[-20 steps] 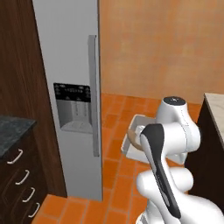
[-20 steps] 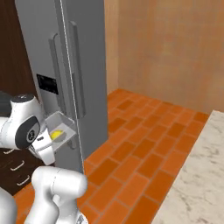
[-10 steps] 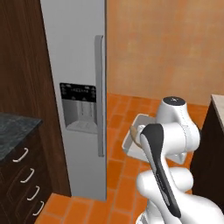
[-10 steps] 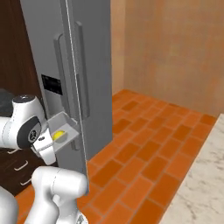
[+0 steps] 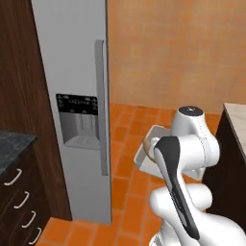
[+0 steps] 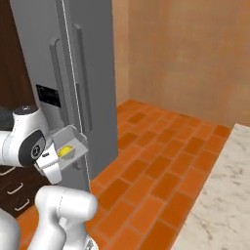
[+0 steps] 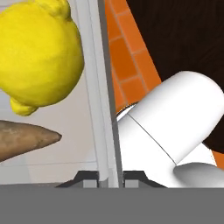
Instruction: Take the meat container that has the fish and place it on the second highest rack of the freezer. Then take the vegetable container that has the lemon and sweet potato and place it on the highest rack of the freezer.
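Note:
My gripper [image 7: 109, 177] is shut on the side wall of the white vegetable container [image 7: 101, 87], one fingertip on each side. Inside it lie the bright-yellow lemon [image 7: 39, 57] and the brown sweet potato [image 7: 22, 140]. In the right base view the container [image 6: 73, 142], with the lemon [image 6: 65, 152] in it, is held level close to my body, in front of the grey-steel freezer [image 6: 90, 73]. In the left base view the container [image 5: 144, 154] sticks out behind my forearm, to the right of the freezer [image 5: 72, 72]. The freezer door is open, its outer face hiding the racks. The fish is out of view.
A dark wooden cabinet with drawers [image 5: 19, 206] under a dark countertop [image 5: 12, 141] stands left of the freezer. A marble counter [image 6: 219, 205] lies to my right. The freezer door has a dispenser [image 5: 78, 120] and long handle [image 5: 99, 105]. Orange brick floor [image 6: 161, 161] lies ahead.
The whole picture has shifted in both base views, so the base has moved; the freezer looks larger and nearer. The arm holds the container in the same pose.

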You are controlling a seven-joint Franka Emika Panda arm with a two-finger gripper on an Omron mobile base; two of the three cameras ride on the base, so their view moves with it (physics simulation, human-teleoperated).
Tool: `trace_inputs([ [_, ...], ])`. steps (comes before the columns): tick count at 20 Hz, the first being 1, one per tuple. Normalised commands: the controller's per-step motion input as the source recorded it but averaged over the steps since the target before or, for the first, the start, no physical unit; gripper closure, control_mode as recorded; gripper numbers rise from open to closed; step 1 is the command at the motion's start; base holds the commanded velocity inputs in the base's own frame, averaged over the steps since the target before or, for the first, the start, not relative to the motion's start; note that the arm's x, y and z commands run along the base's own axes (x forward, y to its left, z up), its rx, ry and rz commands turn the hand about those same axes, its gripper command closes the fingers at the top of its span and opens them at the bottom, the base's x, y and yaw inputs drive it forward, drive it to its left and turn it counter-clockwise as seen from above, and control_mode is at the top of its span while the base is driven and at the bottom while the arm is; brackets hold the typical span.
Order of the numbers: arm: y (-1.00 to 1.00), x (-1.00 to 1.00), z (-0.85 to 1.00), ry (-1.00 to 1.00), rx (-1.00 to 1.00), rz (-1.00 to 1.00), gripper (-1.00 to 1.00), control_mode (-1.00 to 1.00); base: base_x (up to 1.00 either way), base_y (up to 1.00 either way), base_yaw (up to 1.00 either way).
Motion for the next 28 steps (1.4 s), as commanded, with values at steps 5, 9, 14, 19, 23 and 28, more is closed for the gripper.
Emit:
trace_inputs([
  [5,0.0,0.0,0.0,0.0,0.0,0.0,1.0,1.0,0.97,-0.09,-0.2],
  [9,0.0,0.0,0.0,0.0,0.0,0.0,1.0,1.0,0.67,-0.91,-0.3],
  [14,0.0,0.0,0.0,0.0,0.0,0.0,1.0,1.0,1.0,-0.73,-0.15],
  [19,0.0,0.0,0.0,0.0,0.0,0.0,1.0,1.0,1.0,-0.79,-0.11],
  [23,0.0,0.0,0.0,0.0,0.0,0.0,1.0,1.0,1.0,-0.52,-0.05],
  [28,0.0,0.0,0.0,0.0,0.0,0.0,1.0,1.0,1.0,-0.44,0.0],
])
